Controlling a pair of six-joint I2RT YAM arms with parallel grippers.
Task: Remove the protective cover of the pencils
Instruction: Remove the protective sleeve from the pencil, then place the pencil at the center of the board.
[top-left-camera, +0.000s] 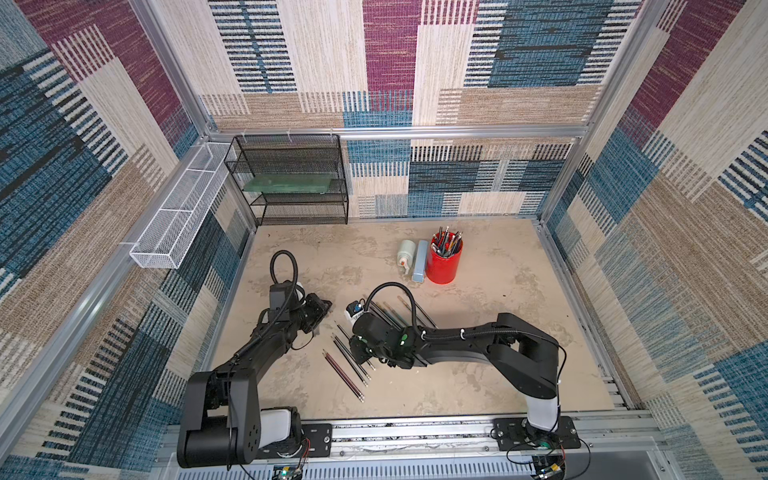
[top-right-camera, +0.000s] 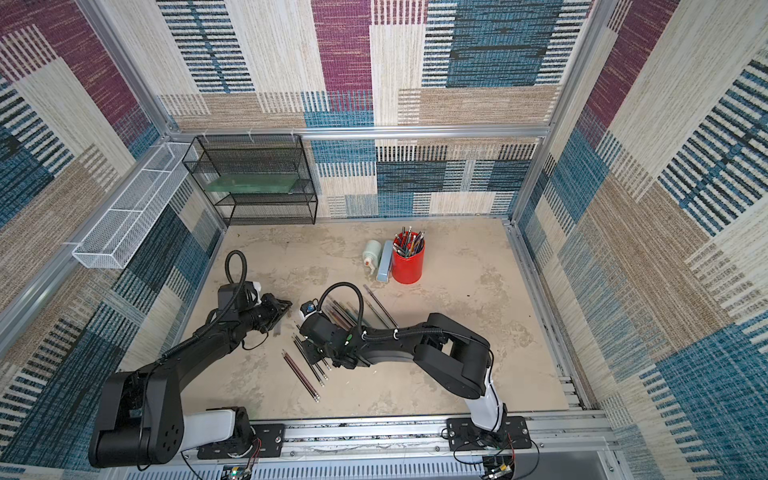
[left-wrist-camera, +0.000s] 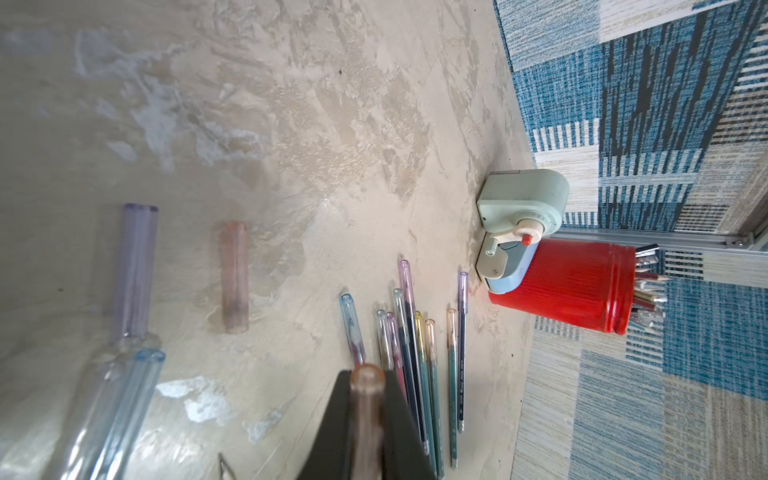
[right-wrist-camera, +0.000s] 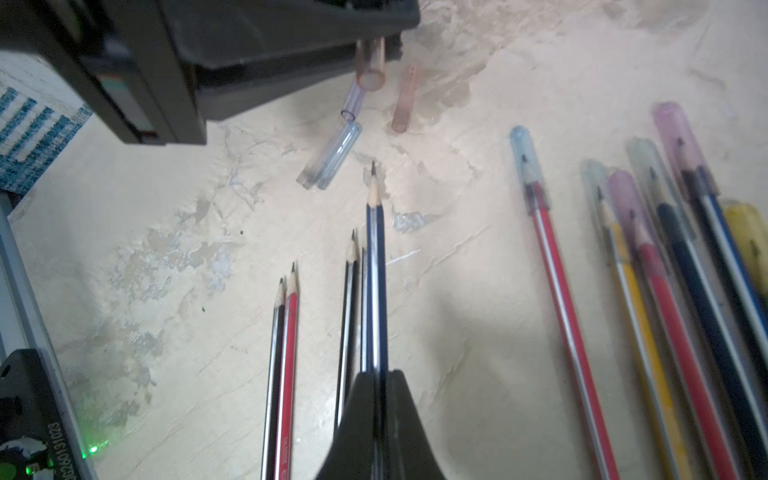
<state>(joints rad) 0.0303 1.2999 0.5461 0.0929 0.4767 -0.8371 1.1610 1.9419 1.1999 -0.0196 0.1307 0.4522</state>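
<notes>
In a top view, a mottled beige desk (top-left-camera: 498, 353) sits inside patchwork-carpet walls (top-left-camera: 374, 62), and the pencils (top-left-camera: 344, 376) lie mid-desk. Left wrist: the left pincer (left-wrist-camera: 366, 376) pinches a clear pinkish cover (left-wrist-camera: 366, 419). Right wrist: the right pincer (right-wrist-camera: 380, 376) grips a bare, sharpened blue pencil (right-wrist-camera: 375, 270).

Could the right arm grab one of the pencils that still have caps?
Probably not yet: the right gripper is shut on a blue pencil. The capped pencils lie uncovered on the table beside it, so after setting that down, likely yes.
</notes>
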